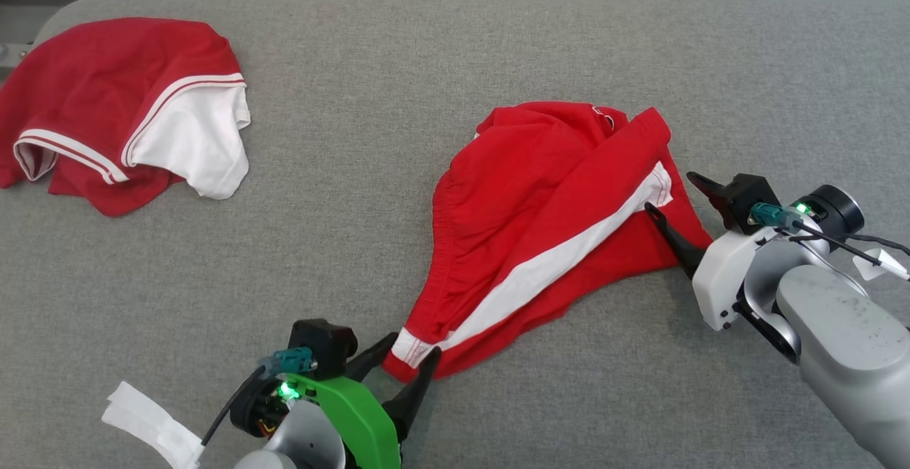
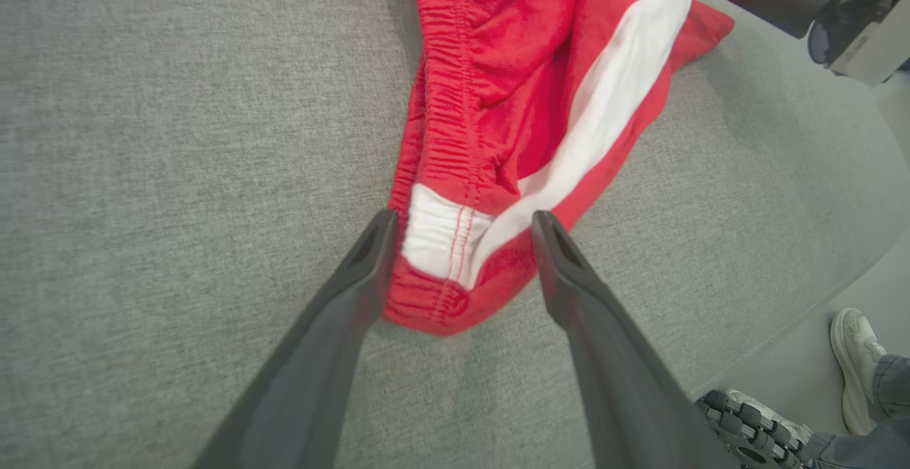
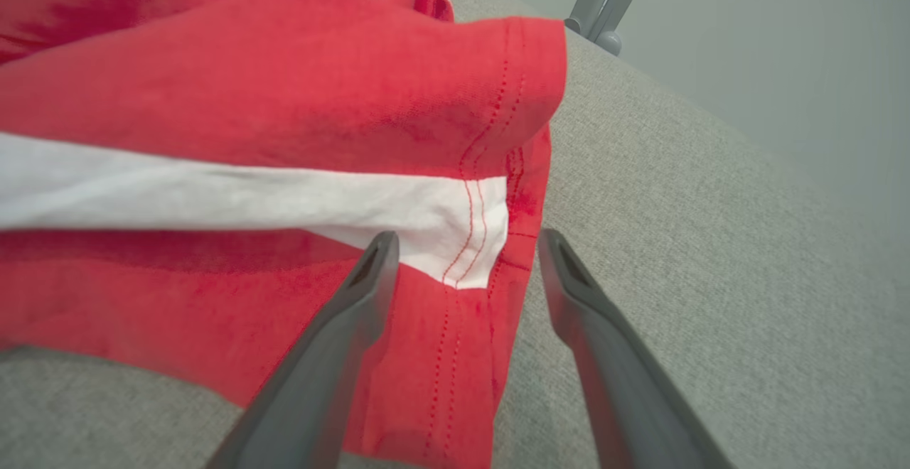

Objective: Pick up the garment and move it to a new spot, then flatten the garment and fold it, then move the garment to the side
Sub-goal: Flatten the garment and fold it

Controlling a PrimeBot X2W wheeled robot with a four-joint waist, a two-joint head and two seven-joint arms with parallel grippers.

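Head view, garment (image 1: 530,199) bunched, folds hidden, left hand (image 1: 412,347) wide astride corner, right hand (image 1: 669,192) wide at hem.

The garment (image 1: 540,227) lay crumpled on the tabletop (image 1: 370,85), right of its middle, running from a far corner at the right to a near corner toward the left. A second garment (image 1: 106,114) lay bunched at the tabletop's far left, well apart from the first. The left gripper (image 1: 412,347) sat near the front edge, its jaws standing wide on either side of the garment's near corner. The right gripper (image 1: 670,192) stood at the right, its jaws spread at the garment's right-hand corner, one over the cloth and one over bare tabletop. In the left wrist view, past the tabletop's edge, a person's shoe (image 2: 857,369) stood on the floor (image 2: 803,362).
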